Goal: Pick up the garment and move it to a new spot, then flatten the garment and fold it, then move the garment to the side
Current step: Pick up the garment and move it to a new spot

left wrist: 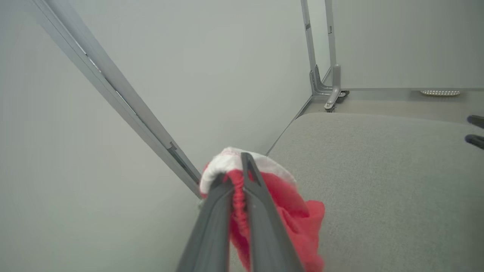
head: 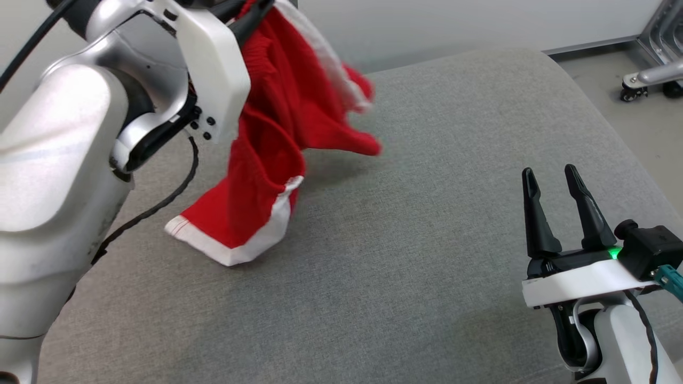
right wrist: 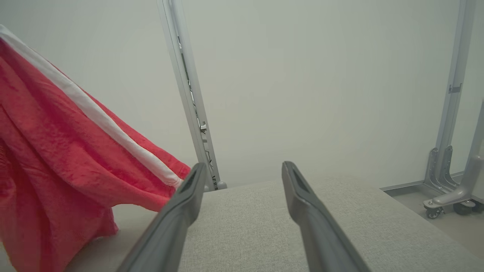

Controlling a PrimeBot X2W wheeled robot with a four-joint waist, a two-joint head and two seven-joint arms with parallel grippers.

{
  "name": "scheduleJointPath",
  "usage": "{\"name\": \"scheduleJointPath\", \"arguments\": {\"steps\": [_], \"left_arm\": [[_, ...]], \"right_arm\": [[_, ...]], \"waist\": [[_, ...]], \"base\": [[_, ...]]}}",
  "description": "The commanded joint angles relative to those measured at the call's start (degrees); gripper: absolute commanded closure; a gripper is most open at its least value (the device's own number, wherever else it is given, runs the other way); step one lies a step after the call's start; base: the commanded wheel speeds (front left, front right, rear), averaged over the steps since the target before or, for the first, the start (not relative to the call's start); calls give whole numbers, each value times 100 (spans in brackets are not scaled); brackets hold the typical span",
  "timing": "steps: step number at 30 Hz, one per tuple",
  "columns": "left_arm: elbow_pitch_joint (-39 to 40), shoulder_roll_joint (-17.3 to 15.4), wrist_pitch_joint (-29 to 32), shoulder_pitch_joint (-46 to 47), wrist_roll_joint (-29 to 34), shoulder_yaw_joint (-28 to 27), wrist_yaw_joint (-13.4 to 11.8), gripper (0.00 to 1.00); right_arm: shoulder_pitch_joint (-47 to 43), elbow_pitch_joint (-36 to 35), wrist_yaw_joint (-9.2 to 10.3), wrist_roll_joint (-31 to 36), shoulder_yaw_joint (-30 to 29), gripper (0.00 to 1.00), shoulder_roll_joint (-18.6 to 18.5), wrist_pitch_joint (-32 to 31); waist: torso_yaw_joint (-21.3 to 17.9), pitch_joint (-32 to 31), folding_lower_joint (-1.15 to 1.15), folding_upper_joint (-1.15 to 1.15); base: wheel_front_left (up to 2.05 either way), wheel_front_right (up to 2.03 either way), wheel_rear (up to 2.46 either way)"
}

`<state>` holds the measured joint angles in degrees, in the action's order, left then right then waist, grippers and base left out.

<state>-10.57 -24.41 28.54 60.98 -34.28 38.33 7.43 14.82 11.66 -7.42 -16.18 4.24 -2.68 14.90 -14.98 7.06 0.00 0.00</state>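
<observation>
The garment [head: 272, 138] is red with white bands and hangs from my left gripper [head: 256, 13] at the top left of the head view. Its lower hem rests on the grey cushion [head: 427, 224]. In the left wrist view my left gripper [left wrist: 232, 173] is shut on the garment [left wrist: 298, 215], pinching its gathered red edge and white band. My right gripper [head: 549, 178] stands open at the lower right, well clear of the cloth, with nothing between its fingers. In the right wrist view my right gripper [right wrist: 242, 172] points over the cushion, and the garment [right wrist: 56, 151] hangs at the left.
A black cable [head: 160, 197] trails from my left arm across the cushion's left side. Past the cushion's far right edge is floor with a wheeled metal frame [head: 648, 80]. A pale wall with a metal post [right wrist: 187, 94] stands behind the cushion.
</observation>
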Motion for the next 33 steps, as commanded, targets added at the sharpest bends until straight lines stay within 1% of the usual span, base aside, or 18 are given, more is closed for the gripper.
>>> {"name": "scheduleJointPath", "arguments": {"steps": [1,4,8,12,15,20,22,25,28,29,32,33], "left_arm": [[18,-18,-66,41,-36,18,5,100],[11,-27,-213,-182,-146,47,5,100],[-20,-169,-433,-815,-305,50,-58,100],[-103,-387,-715,-1756,-569,-59,-247,100],[-229,-628,-1010,-2423,-614,-142,-423,100],[-342,-804,-1543,-3265,-795,-350,-670,100],[-449,-803,-1697,-3500,-842,-378,-719,100],[-741,-685,-1926,-3741,-967,-426,-744,100],[-1134,-543,-2115,-3863,-1067,-433,-670,100],[-1134,-543,-2115,-3863,-1067,-433,-670,100],[-1542,-335,-2245,-3913,-1176,-411,-549,100],[-1677,-274,-2275,-3902,-1201,-395,-514,76]], "right_arm": [[57,-39,-13,-20,-32,0,-40,28],[27,-50,-13,3,-70,0,-40,28],[-53,-13,-13,44,-59,0,-40,28],[-87,1,-13,70,-47,0,-41,28],[-80,1,-13,95,-17,0,-40,28],[-69,23,-13,168,-5,0,-40,28],[-65,47,-13,192,20,0,-39,28],[-91,84,-13,261,59,0,-42,28],[-91,107,-13,338,60,0,-42,28],[-91,107,-13,338,60,0,-42,28],[-92,129,-13,417,62,0,-43,28],[-95,134,-13,437,70,0,-42,28]], "waist": [[-42,51,0,0],[-39,74,0,0],[41,71,0,0],[162,98,0,0],[255,131,0,0],[447,175,0,0],[536,181,0,0],[666,144,0,0],[765,106,0,0],[765,106,0,0],[851,51,0,0],[869,27,0,0]], "base": [[0,0,0],[0,0,0],[0,0,0],[0,0,0],[0,0,0],[0,0,0],[0,0,0],[0,0,0],[0,0,0],[0,0,0],[0,0,0],[0,0,0]]}}
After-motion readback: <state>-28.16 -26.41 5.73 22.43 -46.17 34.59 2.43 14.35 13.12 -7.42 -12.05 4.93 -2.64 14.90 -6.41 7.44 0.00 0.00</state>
